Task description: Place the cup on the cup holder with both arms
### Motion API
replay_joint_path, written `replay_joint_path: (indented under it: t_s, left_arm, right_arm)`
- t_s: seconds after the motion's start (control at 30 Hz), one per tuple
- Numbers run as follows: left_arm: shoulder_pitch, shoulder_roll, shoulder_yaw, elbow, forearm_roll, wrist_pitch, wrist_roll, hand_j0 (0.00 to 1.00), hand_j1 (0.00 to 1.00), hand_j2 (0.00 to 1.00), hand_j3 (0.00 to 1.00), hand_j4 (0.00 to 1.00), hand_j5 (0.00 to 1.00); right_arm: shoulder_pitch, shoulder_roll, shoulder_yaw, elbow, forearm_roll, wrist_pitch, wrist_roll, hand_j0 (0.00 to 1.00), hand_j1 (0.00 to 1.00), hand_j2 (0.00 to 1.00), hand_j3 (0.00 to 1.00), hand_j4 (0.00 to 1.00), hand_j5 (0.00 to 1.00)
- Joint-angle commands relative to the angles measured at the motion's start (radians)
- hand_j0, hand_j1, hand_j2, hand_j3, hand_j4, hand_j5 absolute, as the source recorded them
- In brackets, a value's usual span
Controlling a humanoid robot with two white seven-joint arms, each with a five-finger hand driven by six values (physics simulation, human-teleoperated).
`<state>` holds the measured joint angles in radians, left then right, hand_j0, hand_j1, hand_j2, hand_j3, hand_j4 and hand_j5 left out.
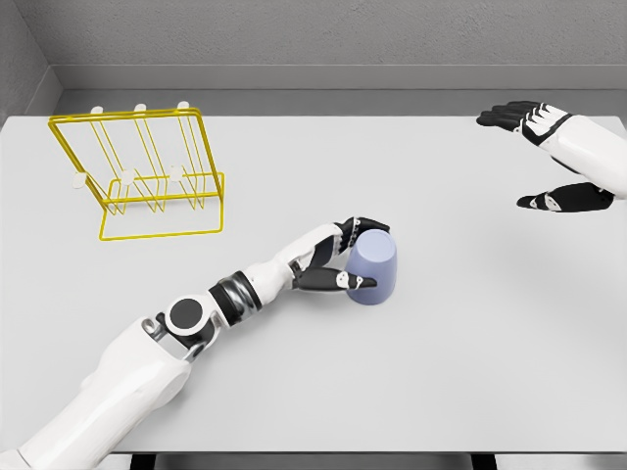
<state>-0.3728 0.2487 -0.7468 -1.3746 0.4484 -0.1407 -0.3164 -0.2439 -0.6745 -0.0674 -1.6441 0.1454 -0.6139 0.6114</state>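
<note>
The left hand (338, 264) wraps its fingers around the cup (375, 267) on the bench (470, 323). The right hand (558, 162) is open, holding nothing. The yellow cup holder (137, 176) waits, well apart.

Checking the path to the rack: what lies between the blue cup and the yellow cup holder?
Only bare table in the head view. The cup sits in the left hand.

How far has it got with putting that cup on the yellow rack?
Early stage. The left hand has closed around the blue cup, which sits mouth-down on the table. The right hand hovers open at the right edge. Carrying the cup to the yellow rack is left.
</note>
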Motion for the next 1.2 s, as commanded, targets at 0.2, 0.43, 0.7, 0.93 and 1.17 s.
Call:
replay_joint_path:
  t_s: [0.2,0.43,0.7,0.93,1.17]
  left_arm:
    - [0.011,-0.003,0.009,-0.029,0.003,-0.013,-0.001,0.55,0.55,0.55,0.55,0.55,0.55]
    - [0.012,0.024,0.066,-0.084,0.004,-0.013,0.0,0.55,0.55,0.55,0.55,0.55,0.55]
    - [0.074,0.121,0.159,-0.204,0.012,-0.013,0.0,0.55,0.55,0.55,0.55,0.55,0.55]
    - [0.083,0.15,0.191,-0.225,0.023,-0.022,0.0,0.52,0.52,0.52,0.52,0.52,0.52]
    - [0.103,0.221,0.242,-0.274,0.053,-0.034,0.0,0.53,0.53,0.53,0.53,0.53,0.53]
  right_arm:
    - [-0.002,0.0,0.0,0.0,-0.006,0.003,-0.001,1.0,1.0,1.0,1.0,1.0,1.0]
    - [-0.002,0.001,0.0,-0.006,-0.004,0.003,-0.001,1.0,1.0,1.0,1.0,1.0,1.0]
    - [-0.002,0.001,0.0,0.0,-0.004,0.003,-0.001,1.0,1.0,1.0,1.0,1.0,1.0]
    - [-0.002,0.0,0.0,0.001,-0.006,0.003,-0.001,1.0,1.0,1.0,1.0,1.0,1.0]
    - [-0.003,0.003,0.0,-0.01,-0.003,0.003,-0.001,1.0,1.0,1.0,1.0,1.0,1.0]
